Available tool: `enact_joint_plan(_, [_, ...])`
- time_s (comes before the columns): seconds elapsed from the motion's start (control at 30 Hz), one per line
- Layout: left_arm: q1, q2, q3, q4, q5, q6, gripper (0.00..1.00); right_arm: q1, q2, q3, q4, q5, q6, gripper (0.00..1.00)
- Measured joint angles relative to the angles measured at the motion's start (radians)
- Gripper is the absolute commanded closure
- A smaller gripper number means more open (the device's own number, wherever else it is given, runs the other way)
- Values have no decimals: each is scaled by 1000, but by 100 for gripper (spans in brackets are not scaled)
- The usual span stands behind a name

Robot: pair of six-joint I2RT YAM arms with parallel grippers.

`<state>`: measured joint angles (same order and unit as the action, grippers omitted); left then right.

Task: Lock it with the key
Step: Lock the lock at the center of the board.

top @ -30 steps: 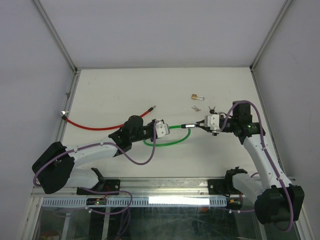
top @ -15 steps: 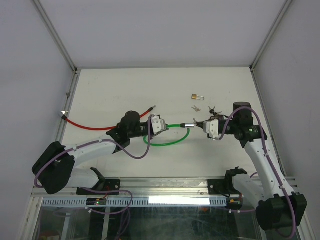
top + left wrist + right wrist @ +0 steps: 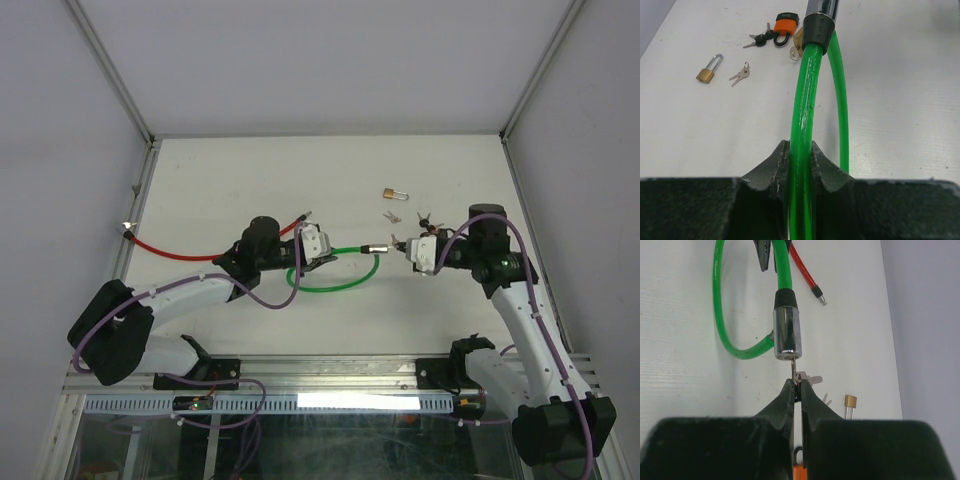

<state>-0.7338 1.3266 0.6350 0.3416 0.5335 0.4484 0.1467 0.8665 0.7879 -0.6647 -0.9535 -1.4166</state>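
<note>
- Because the lock has to be steady for keying, the left gripper [image 3: 800, 150] is clamped narrow on the green cable [image 3: 805, 90] just behind its head, holding that end up off the table [image 3: 900, 75].
- The lock cylinder [image 3: 787, 332], chrome, sits at the cable's end with its keyhole face turned toward the right arm.
- The right gripper [image 3: 797, 390] is pinched fully closed on the key [image 3: 794, 369], gripping its head so the blade sticks out in line with the cylinder.
- The blade tip is at the keyhole; I can't tell how deep it goes.
- My judgement: withdrawal step, key being pulled out of the lock.
- The brass padlock [image 3: 707, 72], orange padlock [image 3: 785, 25] and red cable [image 3: 802, 270] lie aside, not involved.
</note>
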Motion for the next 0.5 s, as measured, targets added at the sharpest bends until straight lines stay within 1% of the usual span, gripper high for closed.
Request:
enact_joint_plan(0.1, [9,0,0,-7,-4,-3,100,-26,0,10,-6,20,28,100])
enact_joint_plan(0.17, [24,-6,-6,-21,-9,-5,100,-60,-2,21,-4,62,45,100])
enact_joint_plan(0.3, [41,-23,-23,-31,-24,-22,100,-96,2,31,2,103,110,100])
enact_joint_plan(0.37, [41,-33,-37,-44,-28,-36,100,-103,10,32,24,109,175,100])
enact_joint_plan(0.5, [41,-63,-82,-57,-29,-89,100,-119,27,30,125,111,401,100])
